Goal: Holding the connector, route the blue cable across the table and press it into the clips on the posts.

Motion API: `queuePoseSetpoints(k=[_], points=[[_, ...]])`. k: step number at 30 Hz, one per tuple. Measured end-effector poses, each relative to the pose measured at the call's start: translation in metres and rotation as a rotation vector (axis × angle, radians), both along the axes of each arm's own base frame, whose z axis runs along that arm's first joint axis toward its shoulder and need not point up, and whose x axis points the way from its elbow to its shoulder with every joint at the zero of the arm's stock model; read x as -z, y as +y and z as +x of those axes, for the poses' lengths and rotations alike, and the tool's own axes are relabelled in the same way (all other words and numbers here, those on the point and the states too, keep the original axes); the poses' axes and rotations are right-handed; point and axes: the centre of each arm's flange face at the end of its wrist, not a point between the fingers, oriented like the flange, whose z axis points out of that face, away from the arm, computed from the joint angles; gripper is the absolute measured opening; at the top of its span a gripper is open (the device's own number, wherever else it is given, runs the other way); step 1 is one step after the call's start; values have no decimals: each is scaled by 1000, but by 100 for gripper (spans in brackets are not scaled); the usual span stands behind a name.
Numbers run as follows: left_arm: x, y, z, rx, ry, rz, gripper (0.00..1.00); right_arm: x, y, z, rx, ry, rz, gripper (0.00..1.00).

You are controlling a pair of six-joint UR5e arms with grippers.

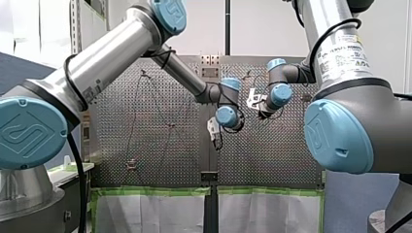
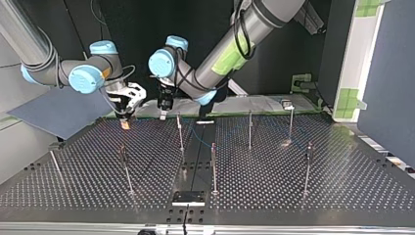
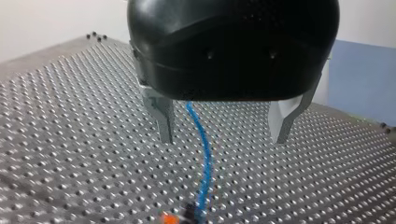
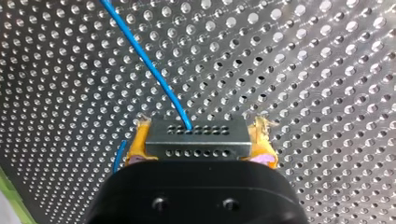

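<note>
In the right wrist view my right gripper (image 4: 196, 156) is shut, its yellow pads (image 4: 137, 149) clamping a grey metal connector (image 4: 196, 135). The blue cable (image 4: 144, 60) leaves the connector and runs away over the perforated table. In the top view that gripper (image 2: 126, 117) hovers low over the far edge at the left, with my left gripper (image 2: 164, 108) just beside it. My left gripper (image 3: 224, 140) is open; the blue cable (image 3: 203, 158) passes loosely between its metal fingers (image 3: 161, 119), touching neither. Several thin posts (image 2: 180, 132) with clips stand across the table.
More posts (image 2: 213, 166) stand near the middle, and others (image 2: 307, 166) toward the top view's right. A black block (image 2: 188, 197) sits at the near edge. A slack stretch of cable (image 2: 200, 134) lies between the middle posts. In the front view the two grippers (image 1: 214, 130) (image 1: 252, 99) are close together.
</note>
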Motion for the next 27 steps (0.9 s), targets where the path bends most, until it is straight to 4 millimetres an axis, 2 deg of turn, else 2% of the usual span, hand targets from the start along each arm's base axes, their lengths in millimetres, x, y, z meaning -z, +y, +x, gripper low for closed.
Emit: queuePoseSetpoints(k=[3, 10, 19, 20, 21, 23, 24, 26, 27], points=[[5, -3, 6, -5, 7, 7, 100, -2, 0, 0, 0, 0, -3, 0], [-14, -11, 22, -19, -28, -22, 100, -3, -1, 1, -2, 0, -7, 0], [-17, -10, 24, -35, -22, -14, 100, -7, -1, 2, -6, -1, -13, 0], [-17, -10, 24, -38, -20, -12, 92, -9, -1, 2, -7, -2, -15, 0], [-17, -9, 24, -41, -19, -11, 92, -12, -1, 2, -8, -4, -20, 0], [-17, -9, 24, -46, -18, -9, 75, -16, -1, 3, -9, -7, -28, 0], [-17, -8, 24, -47, -18, -9, 75, -19, -1, 3, -10, -9, -32, 0], [-17, -8, 24, -49, -18, -9, 61, -23, 0, 3, -11, -11, -37, 0], [-17, -8, 24, -50, -18, -9, 61, -24, 0, 4, -11, -12, -39, 0]])
